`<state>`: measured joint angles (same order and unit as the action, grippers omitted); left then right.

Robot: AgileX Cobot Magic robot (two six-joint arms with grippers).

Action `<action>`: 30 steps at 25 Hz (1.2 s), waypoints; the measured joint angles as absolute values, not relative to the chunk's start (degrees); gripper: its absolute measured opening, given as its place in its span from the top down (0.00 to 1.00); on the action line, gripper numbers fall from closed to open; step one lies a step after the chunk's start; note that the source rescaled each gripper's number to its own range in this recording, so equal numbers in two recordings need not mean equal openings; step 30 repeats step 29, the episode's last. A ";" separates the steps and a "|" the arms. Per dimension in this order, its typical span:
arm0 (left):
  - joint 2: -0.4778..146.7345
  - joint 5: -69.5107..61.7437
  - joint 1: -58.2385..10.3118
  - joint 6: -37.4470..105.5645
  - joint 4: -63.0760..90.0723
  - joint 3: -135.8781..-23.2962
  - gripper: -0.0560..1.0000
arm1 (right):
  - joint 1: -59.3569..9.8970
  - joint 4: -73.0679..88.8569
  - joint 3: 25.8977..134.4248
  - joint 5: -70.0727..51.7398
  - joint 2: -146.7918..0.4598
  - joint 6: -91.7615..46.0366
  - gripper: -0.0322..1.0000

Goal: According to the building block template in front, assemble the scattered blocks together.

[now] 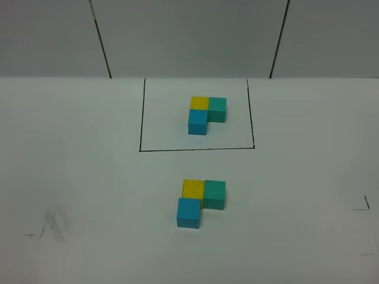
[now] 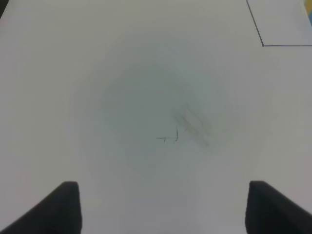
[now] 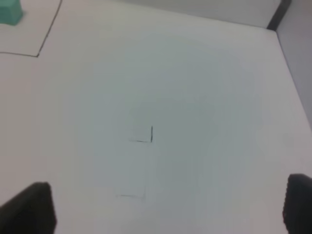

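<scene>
The building block template (image 1: 207,114) is an L of yellow, teal-green and sky-blue cubes inside a thin black rectangle (image 1: 140,118) at the back of the table. In front of it, outside the frame, the scattered blocks touch one another in a similar L: yellow (image 1: 193,189), teal-green (image 1: 214,194) and sky-blue (image 1: 189,212). Neither gripper appears in the exterior high view. My left gripper (image 2: 163,202) hangs open over bare table with pencil marks (image 2: 176,134). The right gripper (image 3: 168,207) is open over bare table too; the template's teal cube (image 3: 9,12) shows in its view's corner.
The white table (image 1: 83,177) carries faint pencil marks at front left (image 1: 53,228) and front right (image 1: 362,206). A grey panelled wall (image 1: 189,35) rises behind the table's far edge. A corner of the black frame (image 2: 263,45) shows in the left wrist view.
</scene>
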<state>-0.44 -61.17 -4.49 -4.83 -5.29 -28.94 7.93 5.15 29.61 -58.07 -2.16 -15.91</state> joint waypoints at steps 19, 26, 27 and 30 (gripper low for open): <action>-0.44 -61.17 -4.49 -4.77 -5.29 -28.94 0.46 | -2.64 3.71 28.47 -61.23 0.44 -9.67 0.54; -0.44 -61.17 -4.49 -4.77 -5.29 -28.94 0.46 | -5.41 3.71 28.47 -61.23 0.44 -9.67 0.75; -0.44 -61.17 -4.49 -4.77 -5.29 -28.94 0.46 | -5.41 3.71 28.47 -61.23 0.44 -9.67 0.78; -0.44 -61.17 -4.49 -4.77 -5.29 -28.94 0.46 | -5.41 3.71 28.47 -61.23 0.44 -9.67 0.84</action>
